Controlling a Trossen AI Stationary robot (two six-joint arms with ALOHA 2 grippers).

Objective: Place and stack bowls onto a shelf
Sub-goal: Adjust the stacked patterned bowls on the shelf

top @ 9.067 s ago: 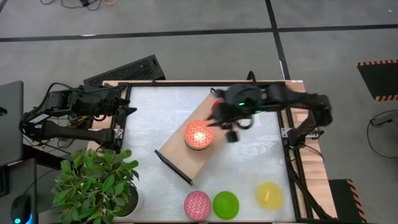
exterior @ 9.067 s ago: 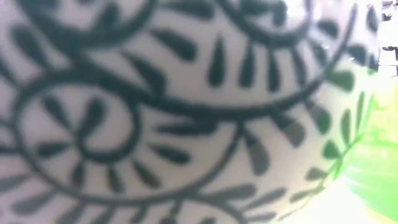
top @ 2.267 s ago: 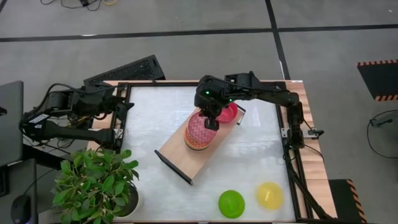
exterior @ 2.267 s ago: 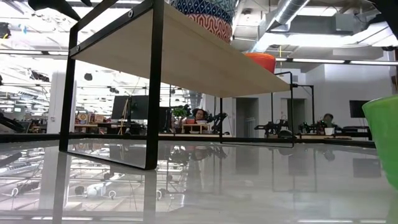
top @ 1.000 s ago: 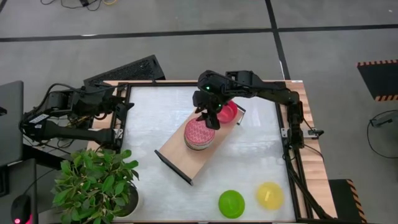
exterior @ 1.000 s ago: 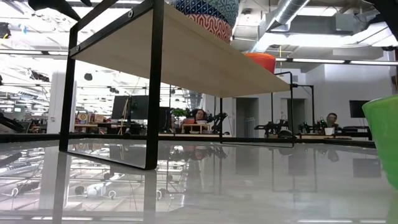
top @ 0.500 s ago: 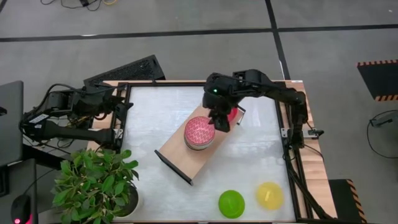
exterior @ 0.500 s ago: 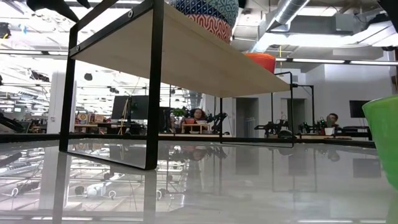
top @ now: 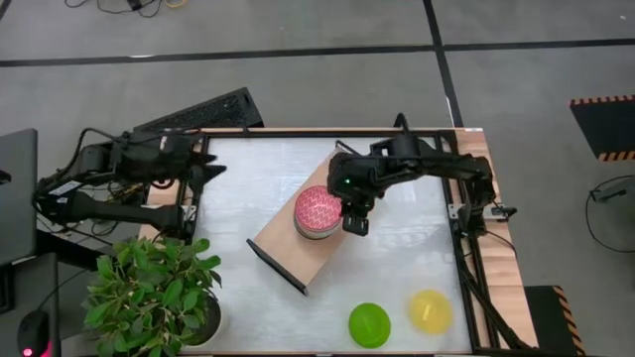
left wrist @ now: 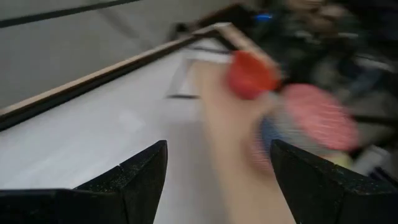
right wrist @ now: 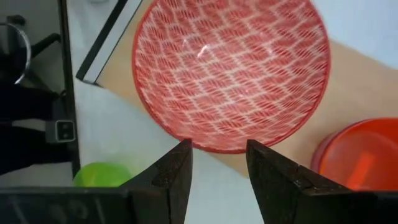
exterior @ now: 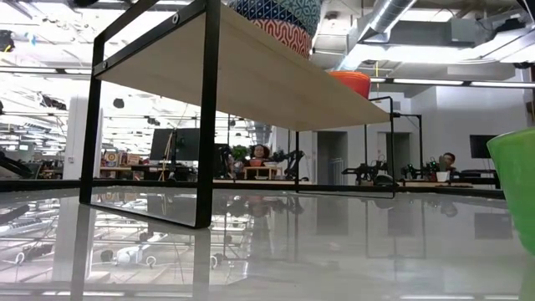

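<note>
The shelf (top: 298,248) stands slantwise on the white table. A stack of lattice bowls stands on its board, with a pink bowl (top: 317,208) (right wrist: 230,71) on top and a blue-grey one (exterior: 280,10) under it. A plain red bowl (right wrist: 360,155) (exterior: 349,82) stands on the board beside the stack, toward the shelf's far end. My right gripper (top: 354,223) (right wrist: 217,180) is open and hovers just off the stack's right side, touching nothing. My left gripper (top: 210,171) (left wrist: 217,180) is open above the table's left edge. The green bowl (top: 369,324) and the yellow bowl (top: 430,310) rest on the table near its near edge.
A potted plant (top: 154,293) stands off the table's near-left corner. The black table frame (top: 458,213) runs along the right edge, by the right arm's base. In the low view the green bowl (exterior: 514,188) is close at the right, and people sit far behind the table.
My right gripper has come down a little beside the pink bowl. The pink bowl stays level on the stack. My left arm has reached a little toward the table's right.
</note>
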